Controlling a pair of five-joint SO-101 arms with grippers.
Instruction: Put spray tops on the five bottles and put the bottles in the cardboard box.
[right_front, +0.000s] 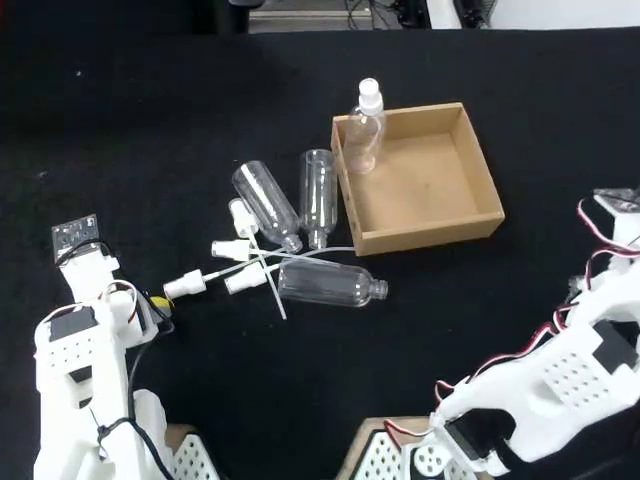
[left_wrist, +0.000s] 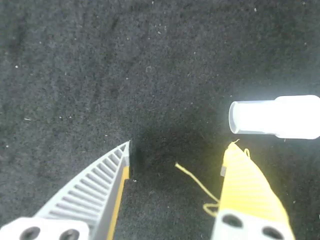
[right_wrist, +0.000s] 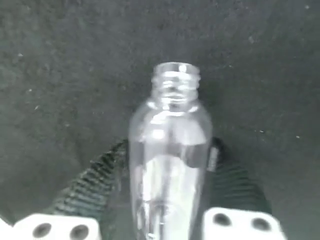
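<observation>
White top (right_front: 185, 285), long axis nine-to-three, lies just at two o'clock from my left gripper (left_wrist: 180, 146), wide open and empty; my right gripper (right_wrist: 169, 147) clamps a bottle (right_wrist: 170, 110).

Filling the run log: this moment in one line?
left hand: open beside spray top | right hand: shut on uncapped bottle | cardboard box: one capped bottle | table: three bottles lying uncapped
</observation>
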